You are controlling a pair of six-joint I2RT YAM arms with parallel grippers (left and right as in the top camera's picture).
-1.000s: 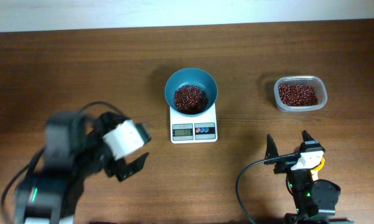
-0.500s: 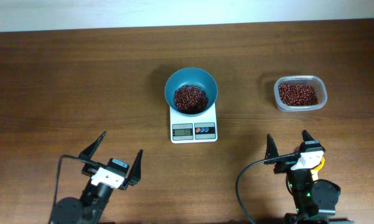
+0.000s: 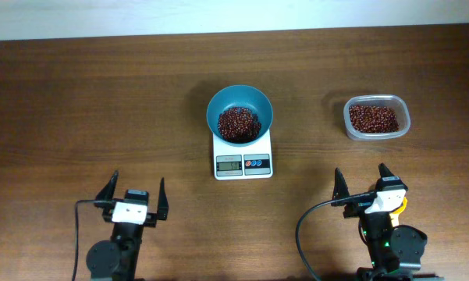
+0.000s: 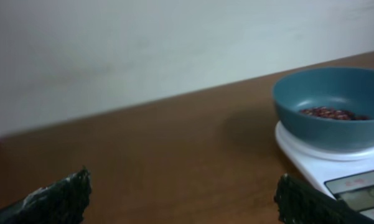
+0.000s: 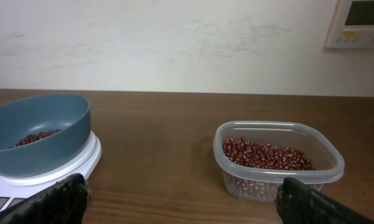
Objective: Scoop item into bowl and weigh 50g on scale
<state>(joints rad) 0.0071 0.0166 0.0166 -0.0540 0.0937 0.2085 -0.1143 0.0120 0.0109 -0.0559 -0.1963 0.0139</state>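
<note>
The teal bowl point(image 3: 218, 109) stands on the white scale point(image 3: 243, 164) at the table's middle, and a heap of dark red-brown beans point(image 3: 239, 123) lies in it. More beans point(image 3: 373, 118) fill a clear plastic tub point(image 3: 406, 117) at the right. My left gripper point(image 3: 136, 191) is moving near the front edge, left of the scale, open and empty. Open too, my right gripper point(image 3: 364, 179) sits front right, below the tub, holding nothing. The left wrist view has the bowl point(image 4: 323, 93) and scale point(image 4: 311, 163) at its right. The right wrist view shows the bowl point(image 5: 43, 127) at left and the tub point(image 5: 327, 163) ahead.
Black cables point(image 3: 300, 234) loop from both grippers' wrists along the table's front edge. A pale wall runs behind the table's far edge, with a wall control panel point(image 5: 359, 22) at the upper right of the right wrist view.
The left arm has swung from a blurred, raised pose at far left down to the front edge and straightened, its open fingers now pointing away. The right arm has not moved.
</note>
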